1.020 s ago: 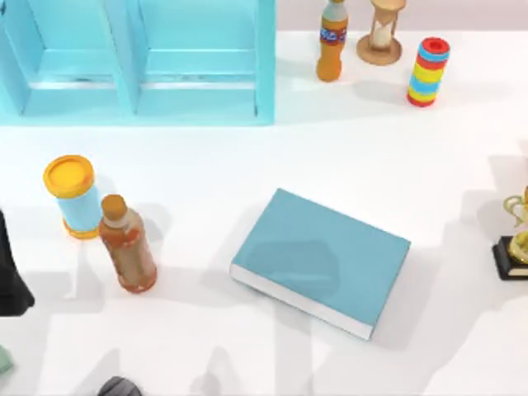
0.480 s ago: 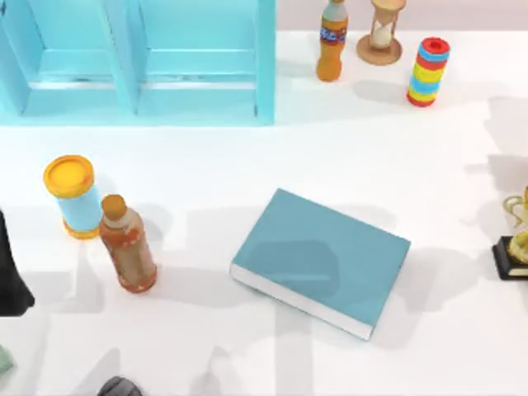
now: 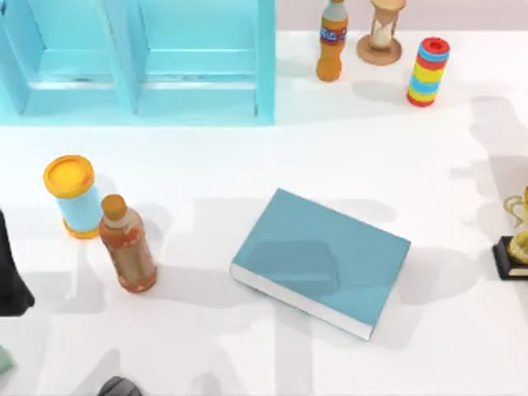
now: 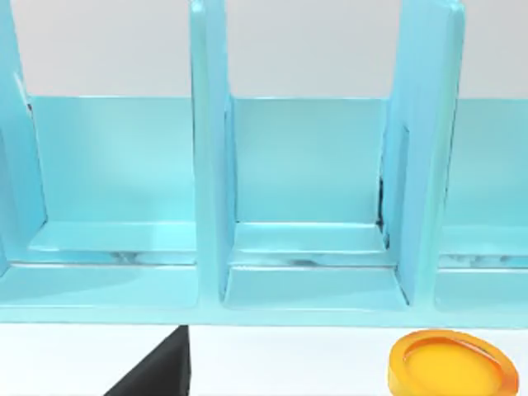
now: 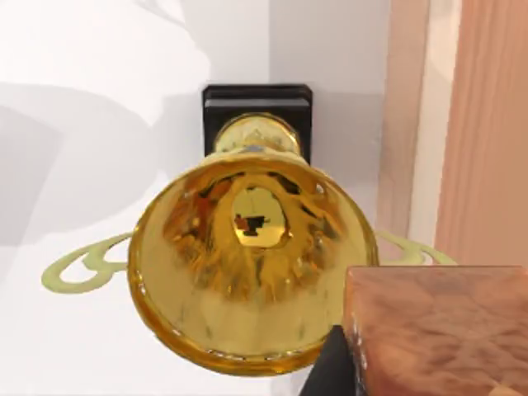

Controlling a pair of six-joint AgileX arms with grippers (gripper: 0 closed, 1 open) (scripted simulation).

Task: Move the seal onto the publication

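Note:
The publication [image 3: 322, 260], a teal-blue hardcover with white page edges, lies flat and skewed at the table's middle with nothing on it. In the right wrist view the seal [image 5: 437, 330] shows as a tan-brown block close to the camera, in front of a gold trophy [image 5: 247, 264]. A dark finger [image 5: 330, 371] of my right gripper touches the block's side, so the seal hangs in that grip above the trophy. My left arm [image 3: 12, 272] stays parked at the table's left edge.
A light blue shelf unit [image 3: 140, 58] fills the back left. An orange-capped bottle [image 3: 332, 41], hourglass [image 3: 381, 33] and coloured ring stack [image 3: 429, 70] stand at the back. A yellow-lidded can [image 3: 73, 194] and brown drink bottle [image 3: 126, 243] stand left. The trophy [image 3: 518, 239] is at the right edge.
The arm shadows on the table's right side have shifted toward the back. The book, bottles and left arm have not moved.

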